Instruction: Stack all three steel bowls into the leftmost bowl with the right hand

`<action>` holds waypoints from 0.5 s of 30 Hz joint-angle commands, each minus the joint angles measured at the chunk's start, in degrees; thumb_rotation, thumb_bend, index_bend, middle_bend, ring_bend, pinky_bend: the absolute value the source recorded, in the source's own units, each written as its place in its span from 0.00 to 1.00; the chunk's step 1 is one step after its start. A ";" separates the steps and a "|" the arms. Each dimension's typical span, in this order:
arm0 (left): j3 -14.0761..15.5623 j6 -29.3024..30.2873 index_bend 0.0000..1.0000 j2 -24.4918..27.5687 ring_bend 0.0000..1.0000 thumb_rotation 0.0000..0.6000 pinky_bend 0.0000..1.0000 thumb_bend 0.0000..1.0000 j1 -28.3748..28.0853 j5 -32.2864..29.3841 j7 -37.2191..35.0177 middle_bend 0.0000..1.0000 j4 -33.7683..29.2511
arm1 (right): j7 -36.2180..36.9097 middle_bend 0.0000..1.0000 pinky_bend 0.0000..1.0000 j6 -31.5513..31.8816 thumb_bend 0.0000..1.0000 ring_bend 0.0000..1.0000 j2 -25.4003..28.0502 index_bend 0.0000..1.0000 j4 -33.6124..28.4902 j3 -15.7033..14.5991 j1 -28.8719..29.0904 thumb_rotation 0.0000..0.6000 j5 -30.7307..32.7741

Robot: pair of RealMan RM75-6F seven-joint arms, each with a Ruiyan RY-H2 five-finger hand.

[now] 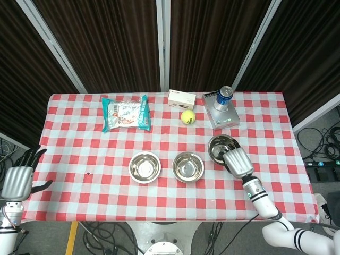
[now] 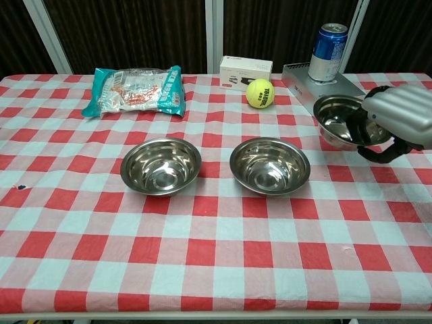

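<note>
Three round steel bowls: two (image 2: 160,165) (image 2: 269,165) rest on the surface; the third (image 2: 341,120) (lifted, tilted) is gripped by the right hand (image 2: 398,121).

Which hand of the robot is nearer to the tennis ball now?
The right hand. It holds a steel bowl to the right of the tennis ball and nearer the robot. The left hand hangs off the table's far left edge, much farther away.

The right hand (image 2: 398,121) (cut by the frame edge) hides the lifted bowl's (image 2: 341,120) right side.
</note>
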 commanded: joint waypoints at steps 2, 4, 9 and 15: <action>0.05 -0.25 0.19 -0.17 0.15 1.00 0.26 0.08 0.00 -0.18 0.09 0.19 0.25 | -2.20 0.57 0.15 0.30 0.38 0.32 1.59 0.66 -3.45 1.71 2.03 1.00 -0.79; 0.14 -0.76 0.19 -0.33 0.15 1.00 0.26 0.08 -0.04 -0.47 0.11 0.19 0.50 | -3.42 0.57 0.15 0.05 0.38 0.32 1.82 0.66 -5.41 2.37 3.25 1.00 -1.29; 0.37 -1.66 0.19 -0.82 0.15 1.00 0.26 0.08 -0.19 -0.78 0.21 0.19 1.17 | -6.33 0.57 0.15 -1.98 0.39 0.32 0.86 0.66 -9.42 4.12 6.83 1.00 -1.54; 0.42 -2.12 0.19 -1.17 0.15 1.00 0.26 0.08 -0.20 -1.10 0.19 0.19 1.80 | -10.20 0.57 0.15 -5.51 0.39 0.32 -2.65 0.66 -11.02 5.51 11.26 1.00 0.04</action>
